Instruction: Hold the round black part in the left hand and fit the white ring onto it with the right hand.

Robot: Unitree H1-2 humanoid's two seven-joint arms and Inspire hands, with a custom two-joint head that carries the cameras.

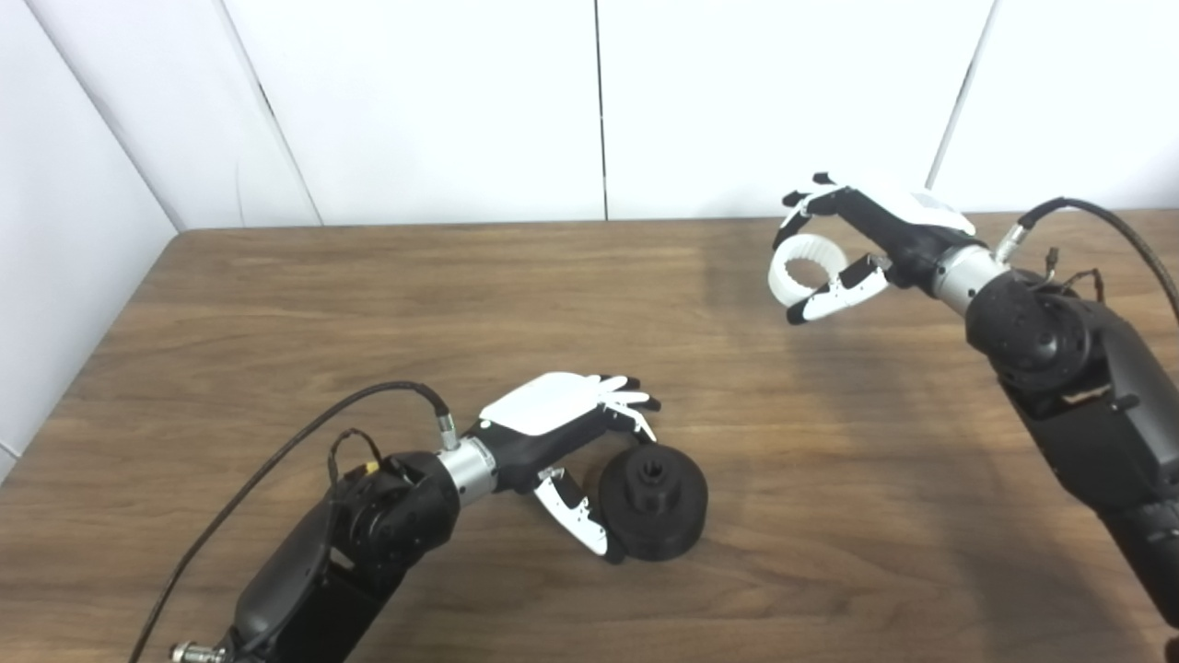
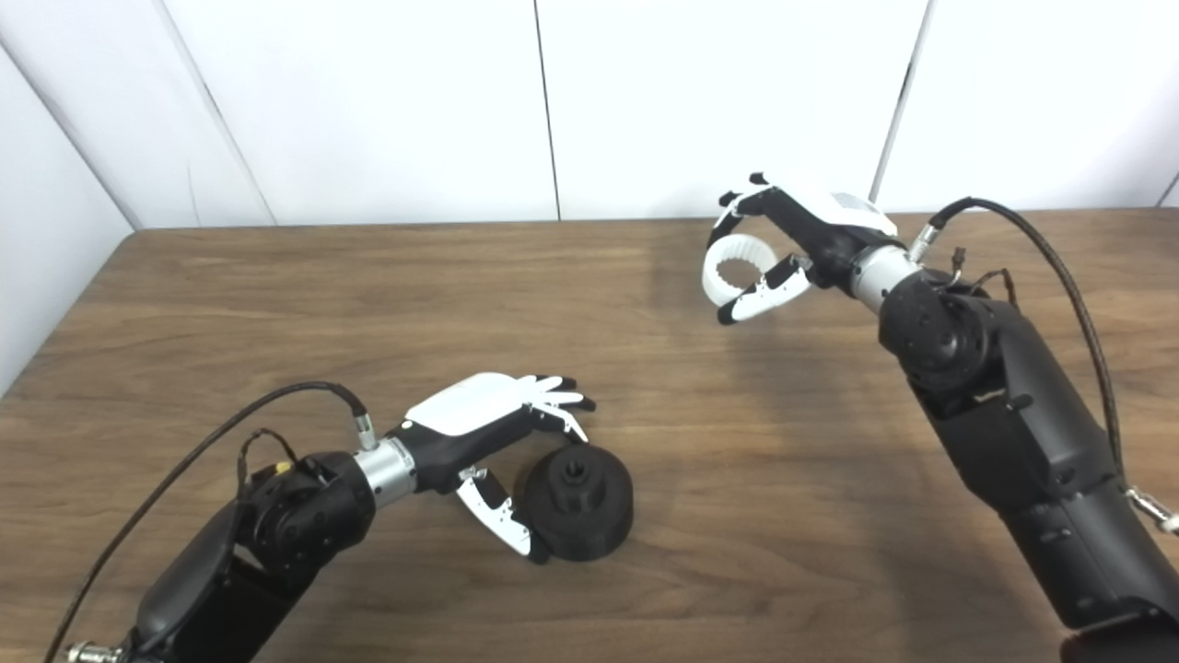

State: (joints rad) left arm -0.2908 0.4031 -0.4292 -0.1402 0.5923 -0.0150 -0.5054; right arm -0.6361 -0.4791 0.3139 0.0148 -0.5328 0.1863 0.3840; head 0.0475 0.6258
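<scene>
The round black part [image 1: 654, 502] lies on the wooden table [image 1: 461, 304] near the front, its central hub facing up. My left hand [image 1: 576, 433] is around its left side, fingers spread over the back edge and thumb at the front, open and not lifting it. Far to the right and raised above the table, my right hand [image 1: 852, 244] is shut on the white ring [image 1: 806, 269], pinched between thumb and fingers with its hole facing the camera. The same ring [image 2: 741, 265] and black part [image 2: 580, 502] show in the right eye view.
White wall panels [image 1: 599, 101] stand behind the table's far edge. A white side wall [image 1: 55, 276] borders the table on the left. Cables loop from both forearms.
</scene>
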